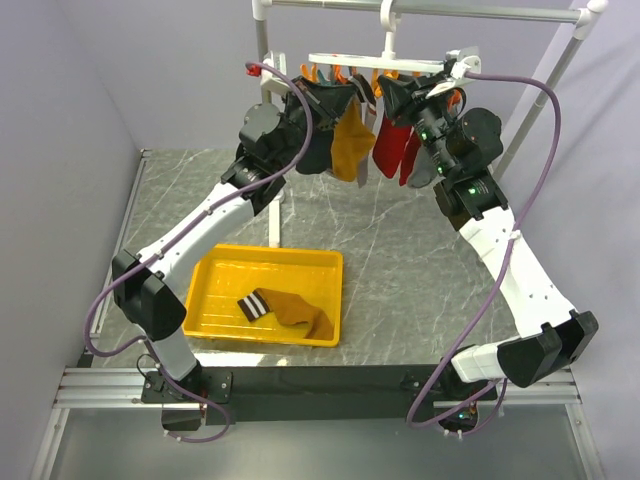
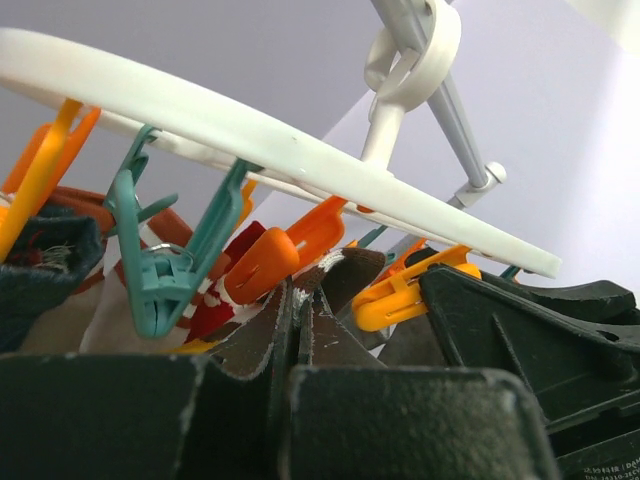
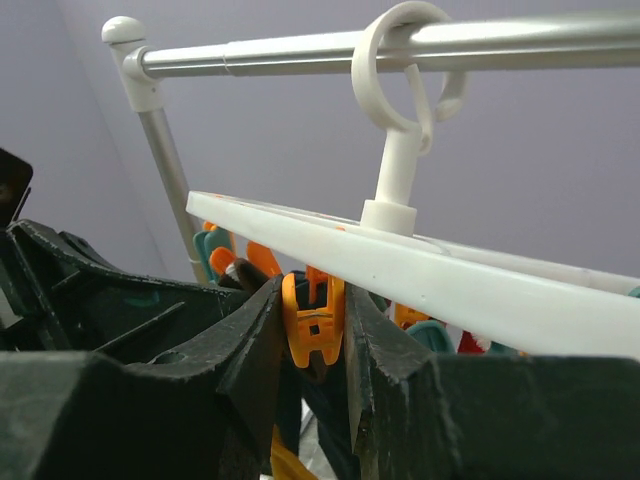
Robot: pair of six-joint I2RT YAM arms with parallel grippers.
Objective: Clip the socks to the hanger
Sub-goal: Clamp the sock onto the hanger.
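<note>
Top external: several socks (image 1: 352, 148), one in the tray; left gripper (image 2: 300, 312) closed, right gripper (image 3: 312, 300) pinching one clip (image 3: 316, 332).

Rail (image 1: 450, 12) runs above the table's (image 1: 420, 250) far edge, with the hanger (image 1: 375, 62) hooked on it near the middle. Hanging sock (image 1: 352, 145) is held by the left gripper under the hanger left of centre; other socks (image 1: 392, 145) hang just right of it, touching. Left gripper (image 1: 340, 95) is up at the hanger's left side, at that sock's top. Right gripper (image 3: 312, 340) is at its right side, fingers pinched either side of a clip (image 3: 313, 310). Tray (image 1: 200, 290) sits toward the table's near-left corner. Another sock (image 1: 290, 312) lies in it, toward the tray's near-right corner.
</note>
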